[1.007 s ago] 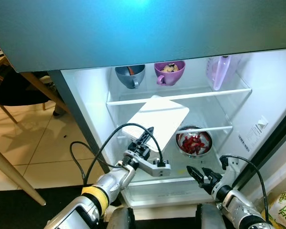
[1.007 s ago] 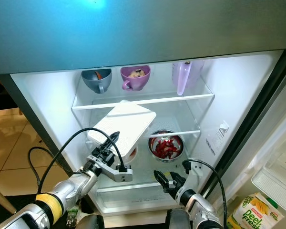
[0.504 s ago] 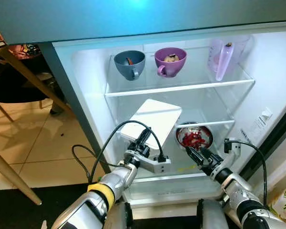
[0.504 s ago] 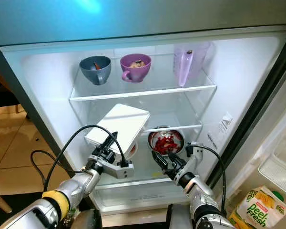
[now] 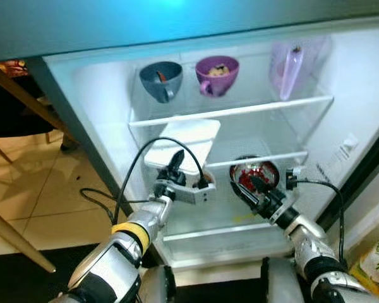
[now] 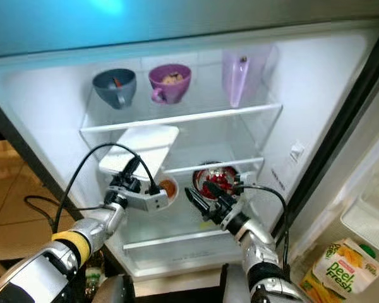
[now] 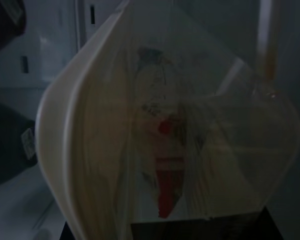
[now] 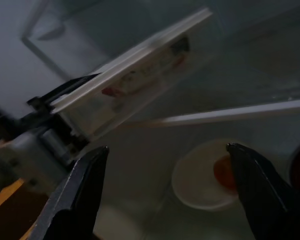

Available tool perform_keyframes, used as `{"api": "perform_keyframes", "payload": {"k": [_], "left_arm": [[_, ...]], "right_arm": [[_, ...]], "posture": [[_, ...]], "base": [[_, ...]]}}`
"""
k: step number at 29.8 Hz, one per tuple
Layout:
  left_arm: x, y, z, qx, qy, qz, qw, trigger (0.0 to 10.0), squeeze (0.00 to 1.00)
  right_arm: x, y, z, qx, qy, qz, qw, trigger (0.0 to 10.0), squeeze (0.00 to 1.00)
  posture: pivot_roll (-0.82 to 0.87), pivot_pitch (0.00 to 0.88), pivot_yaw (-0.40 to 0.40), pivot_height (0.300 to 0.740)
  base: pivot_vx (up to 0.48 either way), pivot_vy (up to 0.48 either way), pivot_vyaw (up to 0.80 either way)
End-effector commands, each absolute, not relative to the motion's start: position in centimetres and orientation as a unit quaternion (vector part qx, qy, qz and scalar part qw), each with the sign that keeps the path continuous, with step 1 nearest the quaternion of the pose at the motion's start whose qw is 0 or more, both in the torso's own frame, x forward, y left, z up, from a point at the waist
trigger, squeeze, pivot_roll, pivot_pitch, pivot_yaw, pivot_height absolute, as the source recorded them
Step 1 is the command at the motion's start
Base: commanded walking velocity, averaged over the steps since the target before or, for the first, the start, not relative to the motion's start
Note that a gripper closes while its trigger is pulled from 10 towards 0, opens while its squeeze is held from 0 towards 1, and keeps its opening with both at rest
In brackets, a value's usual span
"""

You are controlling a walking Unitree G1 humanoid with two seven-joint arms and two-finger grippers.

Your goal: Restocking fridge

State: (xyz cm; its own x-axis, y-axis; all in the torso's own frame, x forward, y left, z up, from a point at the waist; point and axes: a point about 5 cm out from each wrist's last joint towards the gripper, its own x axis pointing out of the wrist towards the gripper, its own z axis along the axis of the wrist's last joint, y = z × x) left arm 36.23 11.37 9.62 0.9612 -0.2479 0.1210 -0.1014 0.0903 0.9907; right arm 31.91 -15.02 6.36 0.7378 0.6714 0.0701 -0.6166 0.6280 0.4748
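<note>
The lidded food container (image 5: 182, 142), centre of frame at the middle shelf's edge, looked rigid, light and slick; I judged its near rim the best hold. My left gripper (image 5: 175, 172) clamped that rim, forearm angled upward. My right gripper (image 6: 198, 197) reached forward, fingers spread.

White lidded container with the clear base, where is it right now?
The white lidded container is held in the left end effector inside the open fridge, just under the upper glass shelf, left of the metal bowl of red food.
</note>
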Motion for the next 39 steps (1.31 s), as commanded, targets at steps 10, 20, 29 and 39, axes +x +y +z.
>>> {"api": "perform_keyframes", "payload": {"k": [10,20,29,39], "left_arm": [[38.4,13.1,12.7,0.672,-0.099,-0.011,0.734,10.0,0.0],[38.7,12.0,13.1,0.662,-0.09,-0.018,0.744,10.0,0.0],[39.0,13.4,13.5,0.658,-0.065,0.004,0.75,10.0,0.0],[39.7,15.8,15.4,0.636,-0.047,0.06,0.768,10.0,0.32]], "right_arm": [[29.9,-13.0,7.9,0.234,-0.002,0.404,0.884,10.0,0.0],[27.8,-13.3,9.5,0.226,-0.019,0.402,0.887,10.0,0.0],[25.7,-12.6,11.4,0.227,-0.033,0.427,0.875,10.0,0.0],[24.5,-12.0,12.9,0.229,-0.042,0.445,0.865,10.0,0.0]], "posture": [[-0.16,0.217,0.145,0.53],[-0.2,0.293,0.165,0.53],[-0.22,0.342,0.171,0.53],[-0.24,0.356,0.174,0.53]], "base": [[0.0,0.0,0.0],[0.0,0.0,0.0],[0.0,0.0,0.0],[0.0,0.0,0.0]]}}
